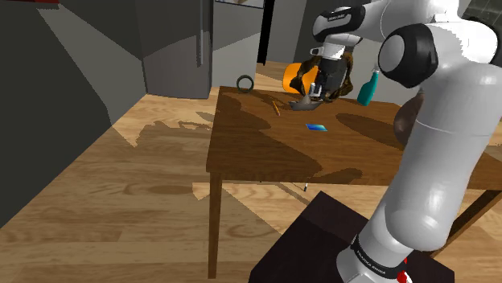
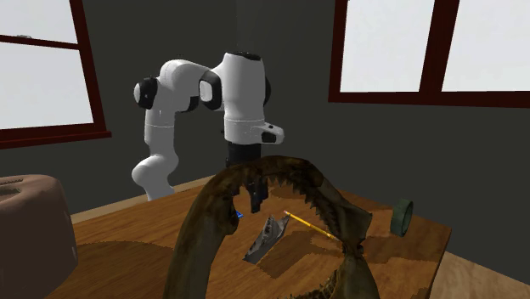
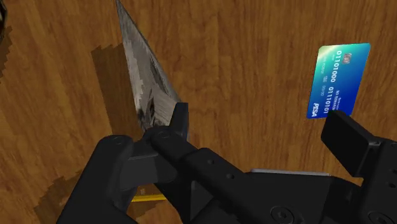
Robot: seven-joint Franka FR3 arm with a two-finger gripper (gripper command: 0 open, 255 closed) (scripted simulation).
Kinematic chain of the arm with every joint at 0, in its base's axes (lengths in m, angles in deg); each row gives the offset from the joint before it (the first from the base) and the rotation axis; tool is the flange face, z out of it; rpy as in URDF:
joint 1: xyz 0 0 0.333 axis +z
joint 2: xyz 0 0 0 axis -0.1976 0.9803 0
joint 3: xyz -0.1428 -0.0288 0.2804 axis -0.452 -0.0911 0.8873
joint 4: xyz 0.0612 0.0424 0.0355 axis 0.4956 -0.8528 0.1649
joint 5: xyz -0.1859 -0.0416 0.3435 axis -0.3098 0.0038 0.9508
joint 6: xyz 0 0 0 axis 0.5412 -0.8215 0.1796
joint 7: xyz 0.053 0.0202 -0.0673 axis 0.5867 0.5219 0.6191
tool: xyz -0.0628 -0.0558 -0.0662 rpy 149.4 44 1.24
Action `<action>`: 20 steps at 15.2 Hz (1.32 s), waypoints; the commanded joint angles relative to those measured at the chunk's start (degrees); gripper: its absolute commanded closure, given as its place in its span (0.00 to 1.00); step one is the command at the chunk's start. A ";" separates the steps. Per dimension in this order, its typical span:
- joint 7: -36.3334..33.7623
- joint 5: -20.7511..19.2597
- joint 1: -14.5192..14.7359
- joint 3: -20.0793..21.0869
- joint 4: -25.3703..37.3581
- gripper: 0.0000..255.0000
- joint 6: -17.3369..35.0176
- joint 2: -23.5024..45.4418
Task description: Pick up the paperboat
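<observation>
The paperboat (image 3: 144,75) is a grey, mottled, long pointed shape lying on the brown wooden table (image 3: 242,57). My black gripper (image 3: 261,127) is open just above it. One fingertip (image 3: 176,122) overlaps the boat's near end, and the other fingertip (image 3: 347,135) stands far off to the side. Nothing is clasped between them. In the second exterior view the gripper (image 2: 255,200) hangs a little above the boat (image 2: 267,237). In the shoulder view the gripper (image 1: 315,90) sits over the boat (image 1: 306,104) near the table's far edge.
A blue bank card (image 3: 340,79) lies beside the free finger. A yellow pencil (image 2: 307,223) and a dark tape roll (image 2: 402,217) lie near the boat. A large brown toothed jaw (image 2: 335,212) stands close by, with a teal bottle (image 1: 368,88) and an orange object (image 1: 290,75).
</observation>
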 commanded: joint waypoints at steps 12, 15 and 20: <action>12.92 11.36 -10.52 3.52 14.33 0.00 -1.44 18.49; 12.96 11.42 -10.49 3.55 14.04 1.00 -1.10 18.57; 12.96 11.40 -10.46 3.54 13.98 1.00 -1.08 18.53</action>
